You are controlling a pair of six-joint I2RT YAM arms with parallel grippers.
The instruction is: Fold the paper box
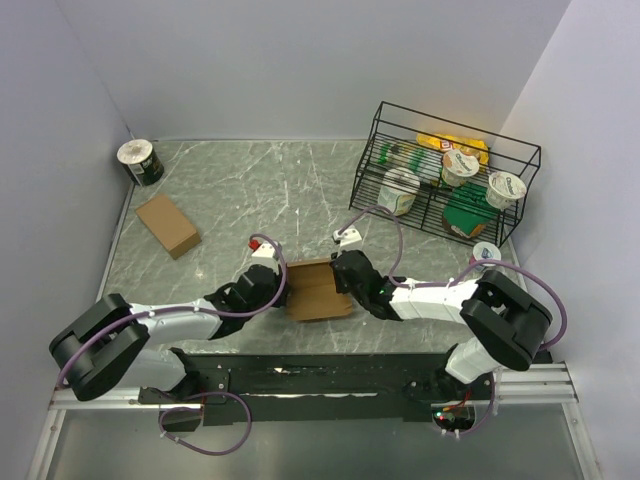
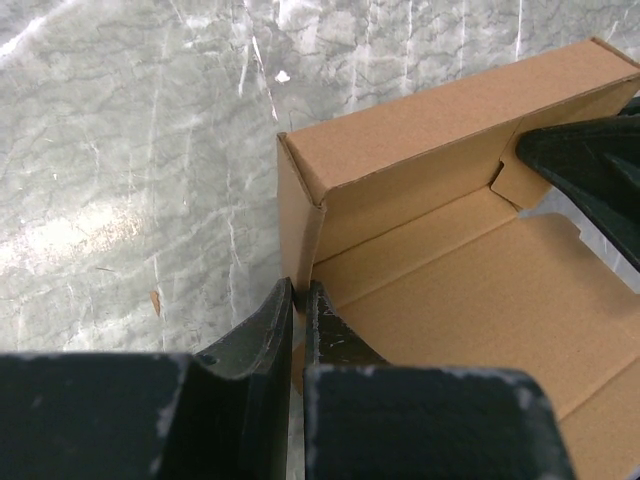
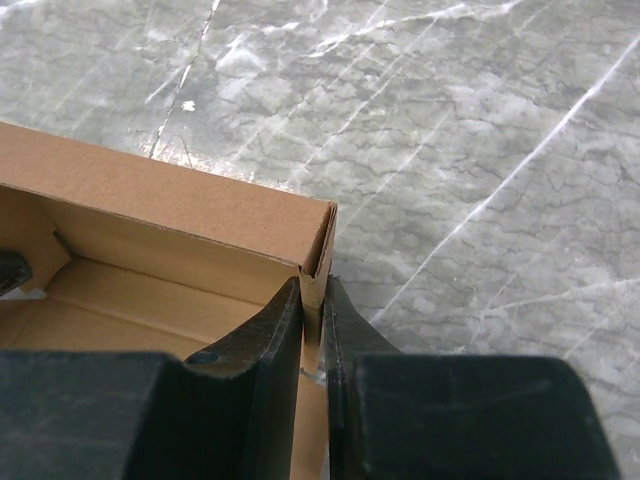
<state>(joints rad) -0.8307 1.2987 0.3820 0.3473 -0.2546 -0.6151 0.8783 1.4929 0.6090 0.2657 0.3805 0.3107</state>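
W/ the paper box (image 1: 318,290) on the table (image 1: 250,190) betw. arms, left gripper (image 2: 298,310) & right gripper (image 3: 313,300) each pinched narrow on a side wall, uneven pull could crease the card or pop the corners, seemingly not locked yet.

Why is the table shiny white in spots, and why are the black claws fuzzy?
Left wrist view: light glares white off the table; the left claw, pinching the paper box, sits too close to be sharp. Right wrist view: same for the right claw. Top view: sharp, evenly lit.
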